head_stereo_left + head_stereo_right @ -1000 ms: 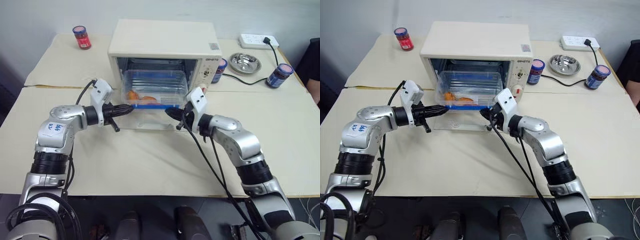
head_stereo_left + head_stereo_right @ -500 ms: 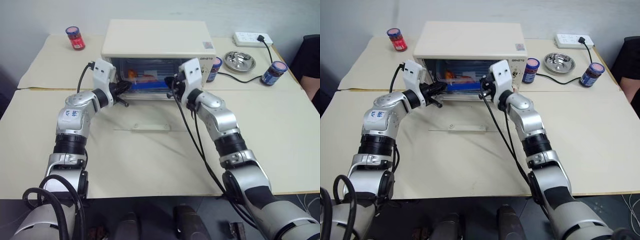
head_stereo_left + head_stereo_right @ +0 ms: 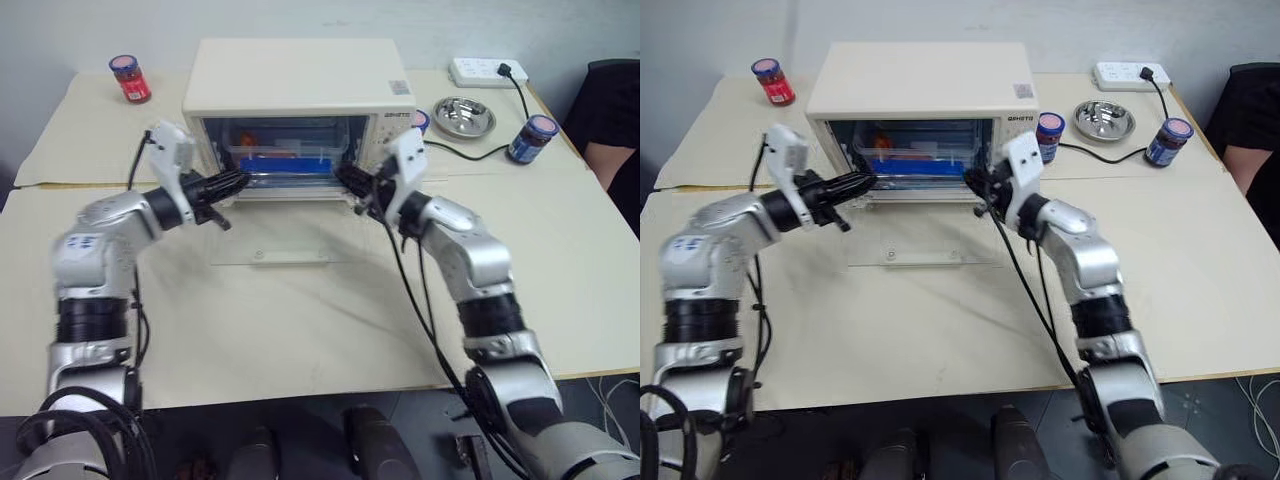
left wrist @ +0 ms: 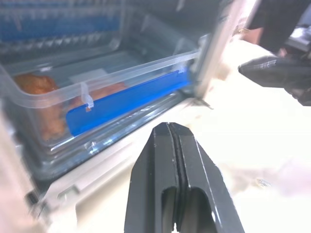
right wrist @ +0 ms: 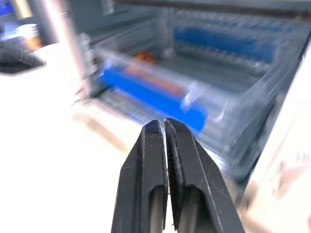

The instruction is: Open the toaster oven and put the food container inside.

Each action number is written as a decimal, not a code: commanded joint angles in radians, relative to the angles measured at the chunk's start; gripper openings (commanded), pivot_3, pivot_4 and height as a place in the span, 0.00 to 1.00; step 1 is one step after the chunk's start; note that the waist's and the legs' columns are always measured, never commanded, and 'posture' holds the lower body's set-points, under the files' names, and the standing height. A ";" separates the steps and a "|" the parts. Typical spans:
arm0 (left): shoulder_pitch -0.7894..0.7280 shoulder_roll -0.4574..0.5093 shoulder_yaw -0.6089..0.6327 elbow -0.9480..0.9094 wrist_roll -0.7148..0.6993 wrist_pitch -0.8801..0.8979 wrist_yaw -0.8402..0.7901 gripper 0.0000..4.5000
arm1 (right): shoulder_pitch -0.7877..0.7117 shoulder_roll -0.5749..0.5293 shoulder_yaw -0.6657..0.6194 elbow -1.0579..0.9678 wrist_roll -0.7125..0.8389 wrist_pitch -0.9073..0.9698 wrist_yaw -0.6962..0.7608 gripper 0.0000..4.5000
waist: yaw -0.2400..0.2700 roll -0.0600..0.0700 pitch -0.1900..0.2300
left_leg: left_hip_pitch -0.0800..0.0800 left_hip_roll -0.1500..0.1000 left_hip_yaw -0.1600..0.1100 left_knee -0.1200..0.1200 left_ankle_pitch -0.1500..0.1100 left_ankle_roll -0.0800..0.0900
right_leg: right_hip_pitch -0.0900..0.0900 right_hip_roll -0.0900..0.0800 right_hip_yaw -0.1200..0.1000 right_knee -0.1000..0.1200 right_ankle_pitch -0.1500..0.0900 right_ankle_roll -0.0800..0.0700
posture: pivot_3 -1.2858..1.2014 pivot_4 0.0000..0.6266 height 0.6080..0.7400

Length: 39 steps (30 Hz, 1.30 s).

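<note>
The cream-white toaster oven (image 3: 295,75) stands at the back of the table with its glass door (image 3: 285,235) dropped flat toward me. The food container (image 3: 285,160), clear with a blue clasp (image 4: 124,101) and orange food inside, rests inside the oven on the rack. My left gripper (image 3: 236,181) is shut and empty, pointing at the oven's left front corner. At the right side of the opening my right gripper (image 3: 344,177) is also shut and empty. Neither gripper touches the container. Both wrist views look into the oven over shut fingers (image 4: 170,133), (image 5: 163,128).
A red jar (image 3: 131,78) stands at the back left. Right of the oven are a blue jar (image 3: 420,119), a metal bowl (image 3: 463,116), another blue jar (image 3: 528,138) and a power strip (image 3: 487,72) with its cord. A person's sleeve (image 3: 610,120) shows at the right edge.
The container went from between my two grippers over the door into the oven. Both grippers then drew back from it to the oven's mouth. The head view has shifted.
</note>
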 commanded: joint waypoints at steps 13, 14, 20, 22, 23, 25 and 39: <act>0.314 0.459 0.292 -0.333 -0.303 0.136 -0.405 0.73 | 0.449 -0.173 -0.048 -0.379 0.093 0.198 -0.067 0.02 | 0.083 0.001 0.001 | 0.005 -0.001 0.005 0.001 -0.001 0.004 | 0.009 0.001 0.005 -0.014 0.000 0.000 | 0.52 0.24 1.00; 0.310 0.463 0.294 -0.331 -0.306 0.134 -0.402 0.79 | 0.446 -0.155 -0.035 -0.351 0.073 0.186 -0.086 0.02 | 0.086 0.001 0.001 | 0.005 -0.001 0.005 0.001 -0.001 0.004 | 0.009 0.001 0.005 -0.014 0.000 0.000 | 0.52 0.24 1.00; 0.311 0.470 0.300 -0.333 -0.309 0.120 -0.385 1.00 | 0.405 -0.057 0.018 -0.161 -0.031 0.060 -0.132 0.02 | 0.085 0.001 0.001 | 0.005 -0.002 0.005 0.000 -0.001 0.005 | 0.009 0.000 0.005 -0.014 0.000 0.000 | 0.52 0.24 1.00; 0.312 0.469 0.301 -0.337 -0.309 0.114 -0.379 1.00 | 0.381 -0.032 0.015 -0.116 -0.052 0.027 -0.144 0.02 | 0.081 0.001 0.001 | 0.005 -0.002 0.006 0.000 -0.001 0.005 | 0.008 0.000 0.006 -0.014 0.000 0.000 | 0.52 0.24 1.00; 0.311 0.467 0.302 -0.337 -0.303 0.106 -0.371 1.00 | 0.367 -0.022 0.009 -0.099 -0.057 0.015 -0.150 0.02 | 0.079 0.001 0.001 | 0.005 -0.002 0.006 0.000 -0.001 0.005 | 0.008 0.000 0.006 -0.014 0.000 0.000 | 0.52 0.24 1.00; 0.310 0.464 0.296 -0.334 -0.290 0.091 -0.356 1.00 | 0.341 -0.006 -0.008 -0.085 -0.053 -0.001 -0.156 0.02 | 0.078 0.001 0.001 | 0.005 -0.002 0.006 0.000 -0.001 0.005 | 0.008 0.001 0.006 -0.013 0.000 0.000 | 0.52 0.24 1.00; 0.294 0.436 0.263 -0.225 -0.246 0.019 -0.299 1.00 | 0.100 -0.198 -0.274 -0.205 0.275 0.218 -0.032 0.10 | 0.082 0.003 0.002 | 0.003 0.000 0.007 -0.002 -0.001 0.005 | 0.005 0.001 0.006 -0.011 0.000 0.000 | 0.52 0.24 1.00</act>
